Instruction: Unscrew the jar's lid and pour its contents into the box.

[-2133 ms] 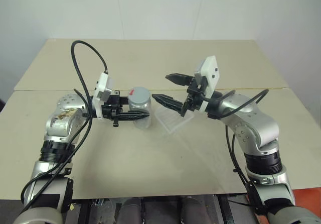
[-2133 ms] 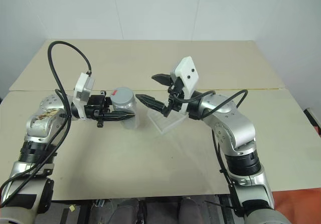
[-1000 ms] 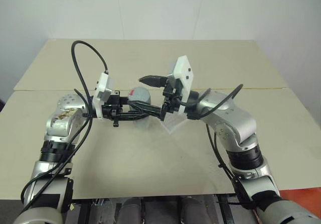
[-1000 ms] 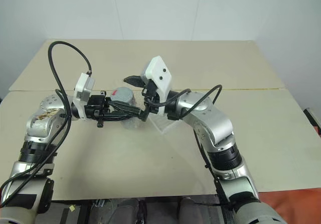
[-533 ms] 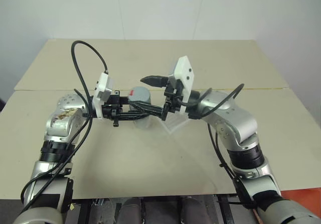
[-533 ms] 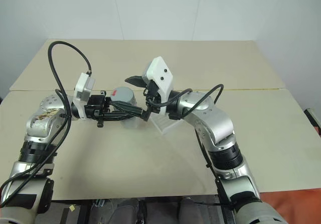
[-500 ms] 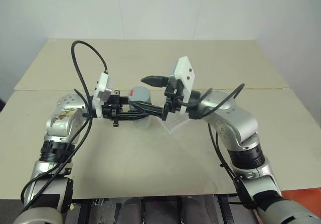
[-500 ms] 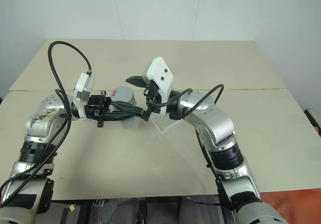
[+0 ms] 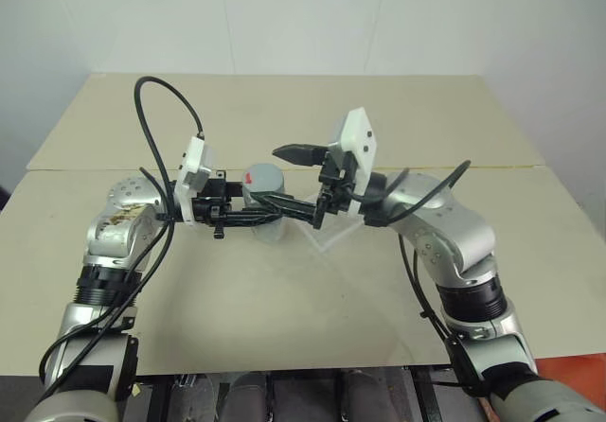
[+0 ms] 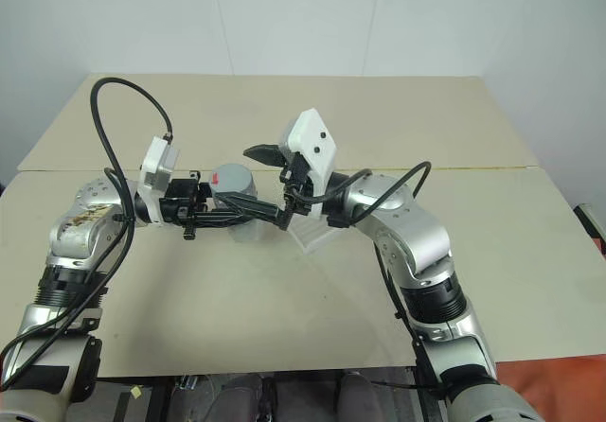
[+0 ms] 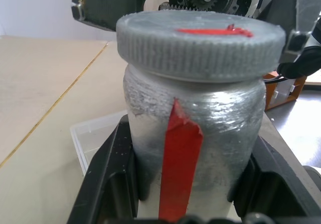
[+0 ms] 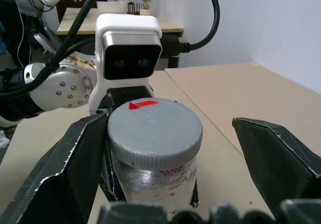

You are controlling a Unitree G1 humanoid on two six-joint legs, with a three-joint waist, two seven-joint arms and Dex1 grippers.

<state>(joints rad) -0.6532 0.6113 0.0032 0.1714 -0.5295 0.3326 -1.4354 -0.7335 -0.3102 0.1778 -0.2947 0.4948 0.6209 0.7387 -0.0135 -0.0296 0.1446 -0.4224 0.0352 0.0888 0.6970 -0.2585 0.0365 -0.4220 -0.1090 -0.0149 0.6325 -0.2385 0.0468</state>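
Jar position: my left gripper (image 9: 254,217) holds the jar (image 11: 193,128) upright above the table (image 9: 284,299), clamped low on the body — both black fingers (image 11: 108,179) press its silvery sides, with the red stripe (image 11: 178,166) facing the wrist.
Lid: the grey screw cap (image 12: 153,128) is seated on the jar, its red mark on top; the ribbed edge stands clear above my left fingers.
Right gripper (image 9: 301,178): fingers spread wide, one on each side of the lid, neither touching it as far as I can tell.
Handling, jar: rigid and light, I judge (the wrapped surface looks faintly textured, so it should not slip readily). The body grip must resist twisting.
Handling, lid: stiff, with knurling that favours a firm pinch across its full width — take it at the ribbed rim, not the flat top.
Contents: hidden inside; I cannot see them.
Box (image 9: 331,236): the clear plastic tray lies on the table just beside and below the jar, toward my right arm.
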